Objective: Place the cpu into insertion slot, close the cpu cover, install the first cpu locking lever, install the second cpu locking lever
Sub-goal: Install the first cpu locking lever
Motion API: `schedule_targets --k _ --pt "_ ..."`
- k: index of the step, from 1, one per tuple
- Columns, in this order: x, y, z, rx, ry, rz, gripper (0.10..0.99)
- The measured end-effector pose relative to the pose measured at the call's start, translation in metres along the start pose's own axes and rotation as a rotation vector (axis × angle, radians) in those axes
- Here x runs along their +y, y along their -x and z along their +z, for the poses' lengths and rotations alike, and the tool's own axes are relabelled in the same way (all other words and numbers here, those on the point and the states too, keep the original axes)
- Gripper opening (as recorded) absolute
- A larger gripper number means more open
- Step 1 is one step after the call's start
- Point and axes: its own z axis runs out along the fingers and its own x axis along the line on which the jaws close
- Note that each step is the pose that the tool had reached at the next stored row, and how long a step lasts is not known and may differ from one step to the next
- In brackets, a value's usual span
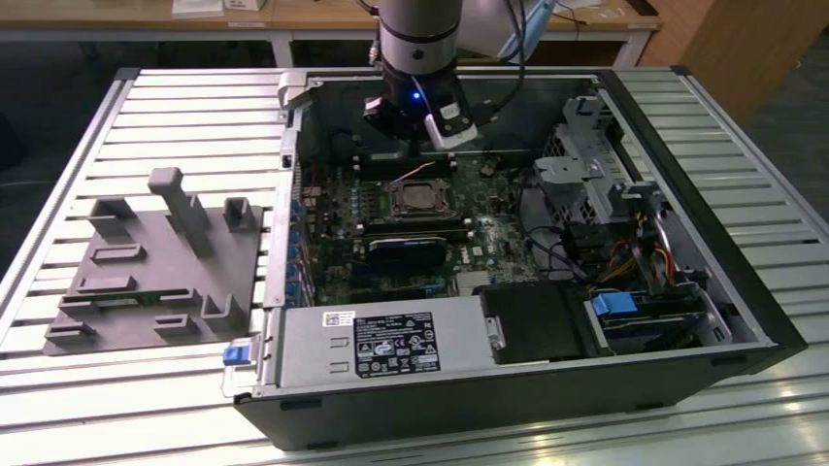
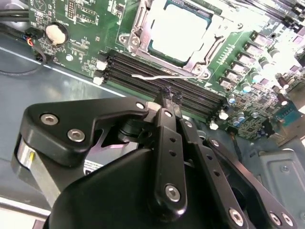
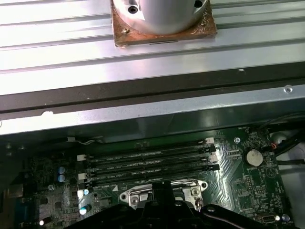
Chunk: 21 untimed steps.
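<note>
In the exterior view, one grey block with upright posts (image 1: pixel 155 262) sits on the slatted table (image 1: pixel 155 107) at the exterior view's left, just beside the open computer case (image 1: pixel 518 398). Inside the case, one silver power unit (image 1: pixel 376 345) lies along the near wall, and the green board (image 1: pixel 388 243) lies behind it. The arm (image 1: pixel 417 39) comes down over the board's far part, with the insertion slot (image 1: pixel 417 199) just in front of it. At the exterior view's right stand a metal drive cage (image 1: pixel 596 175) and a bundle of cables (image 1: pixel 647 257). There are two blue clips: one by the power unit (image 1: pixel 236 354) and one by the drives (image 1: pixel 615 303).

The second wrist view brings the socket close. The cpu (image 2: pixel 178 31) lies in the slot, and the cpu cover (image 2: pixel 137 28) is folded down around it. One thin wire lever (image 2: pixel 162 74) runs along the socket's edge, next to four memory slots (image 2: pixel 157 78). The gripper (image 2: pixel 169 95) hangs over those slots, near the lever. Its jaws are drawn together, with nothing seen between them; I cannot tell whether the tips touch the lever. One coin battery (image 2: pixel 56 33) sits well apart from the socket.

The first wrist view shows the four slots (image 3: pixel 152 164) and the battery (image 3: pixel 252 156) from the other side. Past the case wall it also shows one round silver base on a brownish plate (image 3: pixel 162 16), set on the table.
</note>
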Motion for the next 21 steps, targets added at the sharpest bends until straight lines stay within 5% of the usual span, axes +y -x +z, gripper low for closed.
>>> schedule_targets --k 2,8,12,16,21 --pt "-0.0002 -0.0002 0.0004 -0.0047 0.0 -0.001 0.102" --pt "-0.0018 -0.0073 0.0018 -0.0713 0.004 -0.019 0.102" --pt "-0.0037 -0.0152 0.0043 -0.104 0.009 -0.027 0.102" --pt "-0.0056 -0.0208 0.0082 -0.1241 0.013 -0.033 0.102" --pt "-0.0079 -0.021 0.0167 -0.1291 0.013 -0.034 0.102"
